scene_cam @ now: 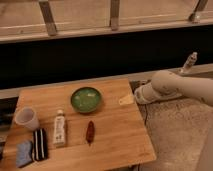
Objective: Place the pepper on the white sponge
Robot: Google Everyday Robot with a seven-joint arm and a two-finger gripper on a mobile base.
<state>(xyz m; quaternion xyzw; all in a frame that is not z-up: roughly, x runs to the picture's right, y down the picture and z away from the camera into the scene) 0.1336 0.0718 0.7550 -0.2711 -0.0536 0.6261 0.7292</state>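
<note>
The pepper (90, 132), a slim dark red pod, lies on the wooden table (120, 135) a little right of centre, below the green bowl. At the front left corner rests the white sponge (23, 152), a pale bluish pad, with a black-and-white striped block right beside it. My gripper (126, 99) sits at the end of the white arm that reaches in from the right. It hovers at the table's back right edge, just right of the bowl and well away from the pepper. It is open and holds nothing.
A green bowl (85, 99) stands at the back middle. A white bottle (59, 129) lies left of the pepper, a translucent cup (26, 118) stands at the left edge, and the striped block (40, 145) stands beside the sponge. Another small bottle (189, 62) stands on the ledge at the right.
</note>
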